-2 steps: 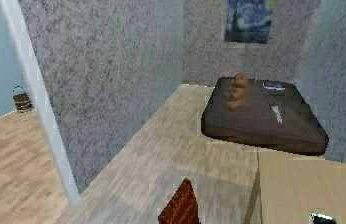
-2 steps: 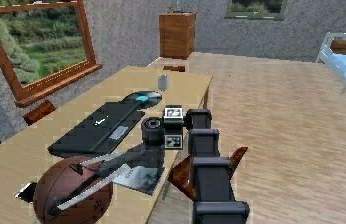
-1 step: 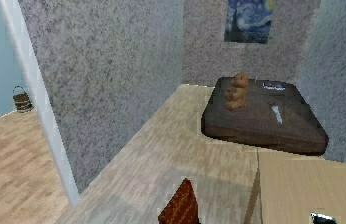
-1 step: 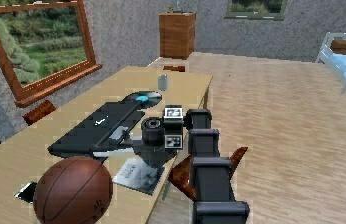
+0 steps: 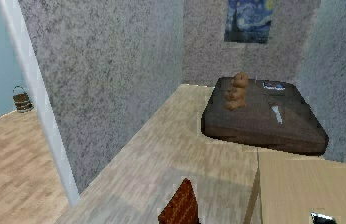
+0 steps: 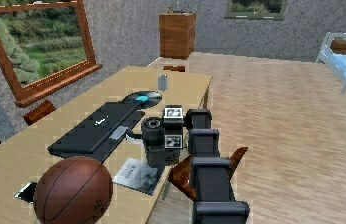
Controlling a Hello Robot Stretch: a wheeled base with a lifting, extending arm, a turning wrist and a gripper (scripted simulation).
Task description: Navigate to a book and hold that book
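Lying flat on the table [image 6: 181, 85], the book [image 6: 134, 176] is a thin pale grey-white slab with a mottled cover, too small for any detail to be made out. It sits just below the gripper [image 6: 151, 138] in the arm side view, close to the table's near edge. Its upper corner runs under the gripper's dark body, so I cannot tell whether the two touch. With the tabletop and things on it behind the fingers, I also cannot tell whether the gripper holds anything. Left of the gripper lies a dark laptop [image 6: 101, 125]. Past the book, lower left, a basketball [image 6: 73, 190] stands, cut off by the bottom edge, with a small phone [image 6: 26, 190] beside it. Farther out from the gripper along the table stands a cup [image 6: 163, 82]. The arm [image 6: 216, 185] crosses the table edge over a red-brown chair [image 6: 186, 180], which it partly hides. Right of the arm the wooden floor [image 6: 281, 130] lies open as far as a bed [image 6: 341, 55], itself cut off at the right edge. In the forward view the floor [image 5: 161, 150] runs open between a wall and a dark cushion [image 5: 266, 125].
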